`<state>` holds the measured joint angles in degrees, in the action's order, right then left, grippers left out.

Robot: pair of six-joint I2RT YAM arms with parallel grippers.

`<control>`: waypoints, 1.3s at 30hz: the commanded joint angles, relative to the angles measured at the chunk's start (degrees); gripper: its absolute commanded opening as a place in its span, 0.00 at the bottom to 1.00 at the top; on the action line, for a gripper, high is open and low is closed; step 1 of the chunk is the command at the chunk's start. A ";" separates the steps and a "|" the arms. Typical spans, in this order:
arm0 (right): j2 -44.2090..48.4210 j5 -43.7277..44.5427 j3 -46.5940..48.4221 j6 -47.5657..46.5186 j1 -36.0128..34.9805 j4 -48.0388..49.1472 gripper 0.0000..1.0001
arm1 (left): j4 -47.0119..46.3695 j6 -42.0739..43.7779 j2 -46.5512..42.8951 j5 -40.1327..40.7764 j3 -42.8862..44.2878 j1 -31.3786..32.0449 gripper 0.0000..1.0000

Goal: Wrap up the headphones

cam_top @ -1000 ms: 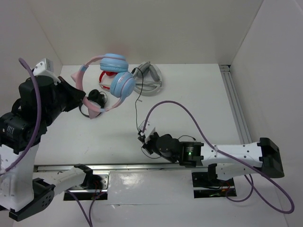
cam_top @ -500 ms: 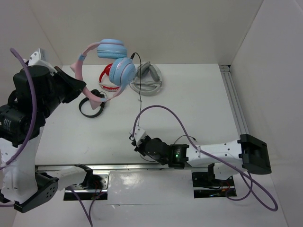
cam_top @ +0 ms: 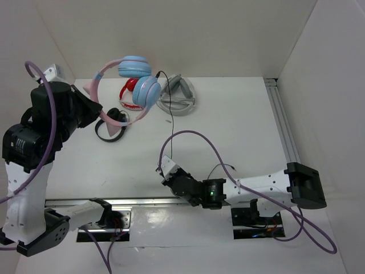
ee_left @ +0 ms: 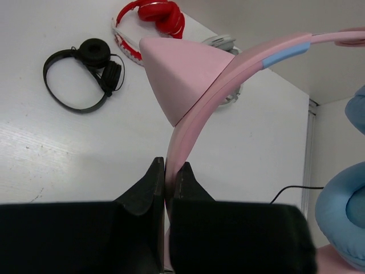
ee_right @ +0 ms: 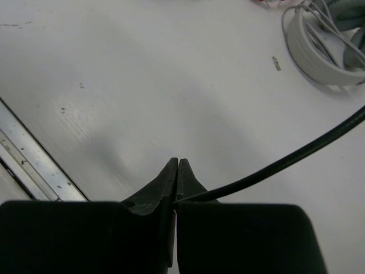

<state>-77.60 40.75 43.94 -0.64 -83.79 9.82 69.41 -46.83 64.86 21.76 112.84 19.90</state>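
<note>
The bench (cam_top: 239, 131) carries three other sets at its far left: a red set (cam_top: 126, 89), a grey set (cam_top: 181, 98) and a black set (cam_top: 108, 129). Ours, the headphones (cam_top: 137, 85), hang in the air above them, clear of the bench.

We judge the headphones light, with the weight in the two cups (cam_top: 146, 92) at the ends. The headband (ee_left: 197, 120) is a stiff, springy arc of smooth plastic. It is good to hold but likely to slip or swing if gripped off centre. The left tool (ee_left: 169, 171) is clamped across its thin edge, just below the cat ear (ee_left: 174, 71), which gives a stop against sliding. The cups look padded and soft, poor places to pinch.

The cable (cam_top: 170, 123) is the delicate part: thin, limp and easy to kink or pull at its plug. It drops from the lower cup to the right tool (ee_right: 176, 168), whose tips are pressed together on it low over the near bench. For winding, we would hold the band as now and lead the cable with light tension, letting it slide through the tips without tugging.
</note>
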 commanded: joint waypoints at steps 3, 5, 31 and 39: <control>5.35 9.96 4.13 1.00 0.64 -8.13 0.00 | -6.83 -0.19 -0.53 -2.24 -0.86 -0.39 0.00; 5.97 6.38 6.40 -0.14 1.87 -10.95 0.00 | -6.83 -0.19 -0.52 -2.86 -2.97 -0.39 0.00; -12.32 -37.77 66.62 -11.40 1.35 -74.16 0.00 | -24.32 19.05 -10.19 1.88 -36.01 11.20 0.00; -5.03 -27.58 65.67 -10.25 0.82 -74.17 0.00 | -26.42 24.49 -15.99 -3.73 -45.15 16.48 0.00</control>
<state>-87.13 7.73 108.01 -11.35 -82.54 -62.87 50.48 -25.08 51.03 21.43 68.34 34.79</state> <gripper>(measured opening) 0.020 0.108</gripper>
